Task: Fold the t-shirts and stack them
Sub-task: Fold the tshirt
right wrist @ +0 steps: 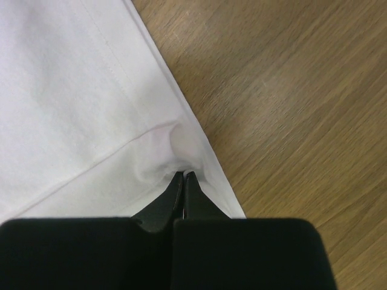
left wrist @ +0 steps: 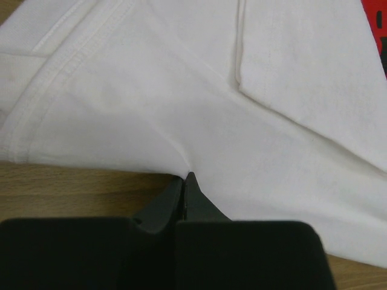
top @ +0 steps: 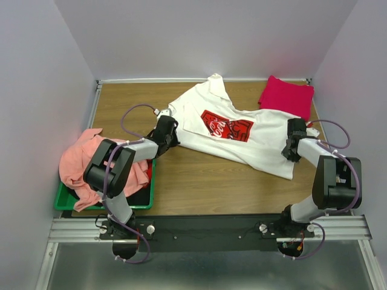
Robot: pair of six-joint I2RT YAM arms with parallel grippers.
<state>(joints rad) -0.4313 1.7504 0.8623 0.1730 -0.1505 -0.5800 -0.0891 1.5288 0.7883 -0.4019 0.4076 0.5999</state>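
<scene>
Left fingers (left wrist: 160, 208) and right fingers (right wrist: 158, 208), both closed, pinch the white t-shirt (top: 260, 142); its red print (top: 227, 127) has Coca-Cola writing; wooden desk (top: 205, 181), pale walls (top: 199, 36).

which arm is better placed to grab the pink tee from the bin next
Left, likely: the salmon-pink tee drapes over the green bin at the left edge, beside that arm's base. The right gripper is far across. The left gripper, like it, is shut on the white tee.

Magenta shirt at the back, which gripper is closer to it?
Right. The right gripper pinches the white shirt just in front of the magenta shirt; the left gripper grips the white one's far side.
</scene>
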